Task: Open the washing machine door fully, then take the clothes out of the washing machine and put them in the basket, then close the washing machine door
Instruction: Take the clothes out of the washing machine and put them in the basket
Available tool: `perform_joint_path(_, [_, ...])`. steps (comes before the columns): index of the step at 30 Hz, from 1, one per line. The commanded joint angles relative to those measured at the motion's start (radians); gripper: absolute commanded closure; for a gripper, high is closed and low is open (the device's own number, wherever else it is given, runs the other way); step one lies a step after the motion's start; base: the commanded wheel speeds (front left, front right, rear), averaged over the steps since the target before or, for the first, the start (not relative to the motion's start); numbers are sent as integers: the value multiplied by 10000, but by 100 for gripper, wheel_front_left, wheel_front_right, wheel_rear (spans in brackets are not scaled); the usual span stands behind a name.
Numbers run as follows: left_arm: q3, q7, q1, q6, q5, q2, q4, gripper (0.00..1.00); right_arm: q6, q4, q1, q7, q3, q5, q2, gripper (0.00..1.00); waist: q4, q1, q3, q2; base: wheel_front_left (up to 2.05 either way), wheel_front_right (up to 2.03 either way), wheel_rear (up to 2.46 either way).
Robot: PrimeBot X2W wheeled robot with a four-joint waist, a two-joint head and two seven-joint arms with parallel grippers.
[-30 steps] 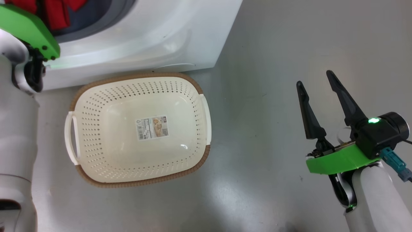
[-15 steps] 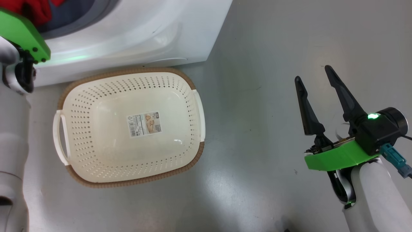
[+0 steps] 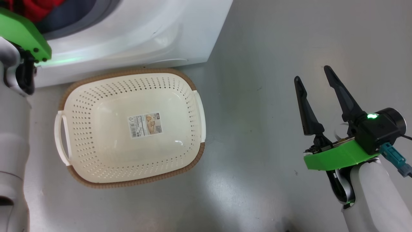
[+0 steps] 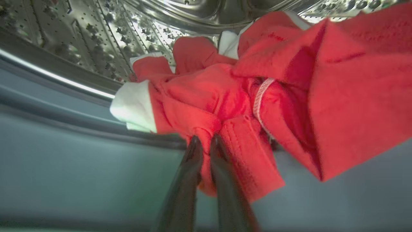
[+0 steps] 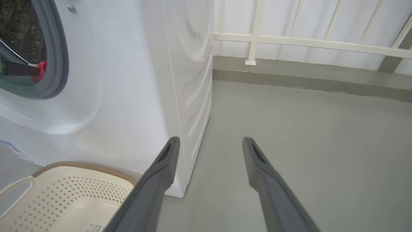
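Note:
In the left wrist view my left gripper [image 4: 205, 143] is shut on a fold of the red clothes [image 4: 289, 80], which have white trim. They lie bunched at the lip of the steel drum [image 4: 106, 38], above the grey rubber ring [image 4: 64, 154]. From the head, a bit of the clothes [image 3: 29, 8] peeks out of the washing machine [image 3: 145, 32] behind my left wrist. The cream basket [image 3: 180, 96] sits on the floor in front of the machine, holding just a paper label. My right gripper [image 3: 311, 73] hovers open over the floor to the basket's right. The door is out of view.
Grey floor [image 3: 257, 129] spreads to the right of the washing machine [image 5: 128, 80] and the basket [image 5: 64, 193]. A white railing [image 5: 289, 42] and a low kerb close off the far side. My right gripper [image 5: 210, 140] points past the machine's corner.
The whole head picture has slid a little to the left and up, so the camera moved. My left wrist stays at the drum opening. The right gripper keeps still and open.

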State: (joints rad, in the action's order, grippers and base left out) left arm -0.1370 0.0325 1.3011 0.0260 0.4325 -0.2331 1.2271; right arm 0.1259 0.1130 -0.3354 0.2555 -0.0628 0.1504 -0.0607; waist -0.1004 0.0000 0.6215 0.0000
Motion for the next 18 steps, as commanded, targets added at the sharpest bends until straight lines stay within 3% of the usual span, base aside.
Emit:
perform_joint_path(1, [164, 244, 61, 140, 171, -407, -294, 100, 48, -184, -34, 63, -233, 120, 29, 0, 29, 0, -82, 0, 0, 0, 0])
perform_joint_path(10, [138, 1749, -588, 781, 395, -429, -781, 100, 48, -85, 24, 63, -209, 227, 53, 0, 222, 0, -515, 0, 0, 0, 0])
perform_joint_path(18, [95, 2259, -1638, 922, 357, -444, -1871, 100, 48, -116, 182, 63, -48, 214, 69, 0, 479, 0, -1066, 0, 0, 0, 0])
